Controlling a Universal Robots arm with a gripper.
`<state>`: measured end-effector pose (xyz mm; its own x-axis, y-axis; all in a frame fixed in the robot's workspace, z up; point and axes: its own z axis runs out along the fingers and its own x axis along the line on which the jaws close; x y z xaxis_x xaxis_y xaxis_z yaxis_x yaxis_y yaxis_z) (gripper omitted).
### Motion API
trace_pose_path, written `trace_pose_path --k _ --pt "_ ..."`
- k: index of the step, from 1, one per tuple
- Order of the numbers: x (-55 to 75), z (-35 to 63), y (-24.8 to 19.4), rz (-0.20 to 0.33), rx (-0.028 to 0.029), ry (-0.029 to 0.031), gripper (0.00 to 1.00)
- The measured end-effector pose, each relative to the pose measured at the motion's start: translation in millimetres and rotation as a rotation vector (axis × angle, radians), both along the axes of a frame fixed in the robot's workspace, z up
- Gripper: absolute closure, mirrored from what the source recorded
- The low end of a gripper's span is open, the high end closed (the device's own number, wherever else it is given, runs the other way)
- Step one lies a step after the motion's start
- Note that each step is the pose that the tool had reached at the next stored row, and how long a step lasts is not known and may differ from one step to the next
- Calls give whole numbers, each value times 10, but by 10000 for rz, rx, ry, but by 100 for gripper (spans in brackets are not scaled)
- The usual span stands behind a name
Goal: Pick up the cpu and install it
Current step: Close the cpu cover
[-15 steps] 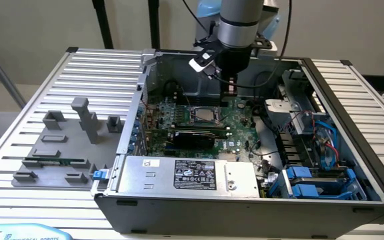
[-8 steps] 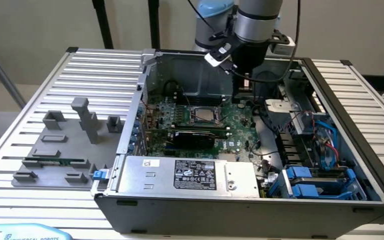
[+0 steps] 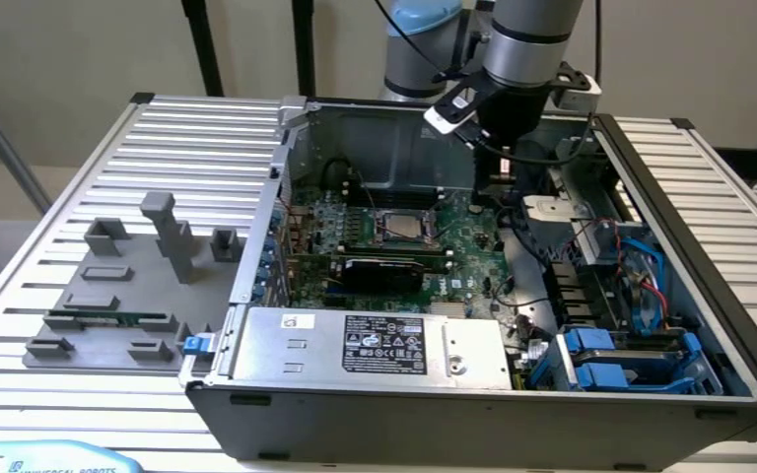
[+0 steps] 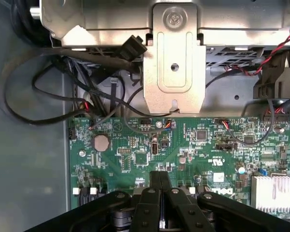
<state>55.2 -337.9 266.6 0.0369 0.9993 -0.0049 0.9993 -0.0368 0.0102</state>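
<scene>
A silvery-grey square that looks like the cpu [image 3: 402, 228] lies flat inside the dark metal-framed socket [image 3: 376, 210] on the green motherboard [image 3: 464, 271] in the open computer case. My gripper [image 3: 500, 179] hangs above the board's far side, toward the exterior view's right of the socket and apart from it. In the wrist view my gripper [image 4: 160, 186] points down at the green board [image 4: 193, 145], with its two black fingers [image 4: 154, 186] pressed together and nothing visible between them.
The case walls [image 3: 280, 168] ring the board. Black cables [image 4: 43, 96] and a metal bracket [image 4: 174, 58] lie just beyond my fingers. A silver power supply [image 3: 372, 345] fills the case front and blue drive bays [image 3: 622, 365] the right. A grey tray of blocks [image 3: 115, 286] holds a green memory stick [image 3: 109, 318].
</scene>
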Motion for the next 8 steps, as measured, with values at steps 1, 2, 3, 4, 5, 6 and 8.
trace_pose_path --k 1,2,3,4,5,6,8 --pt "0 -20 0 0 1 0 89" --pt "0 -38 0 1 3 0 89" --pt "0 -56 0 2 6 0 89" --pt "0 -74 0 3 13 0 89" --pt "0 -90 0 3 22 0 89" --pt "0 -107 0 3 43 0 89" --pt "0 -133 0 6 98 0 89"
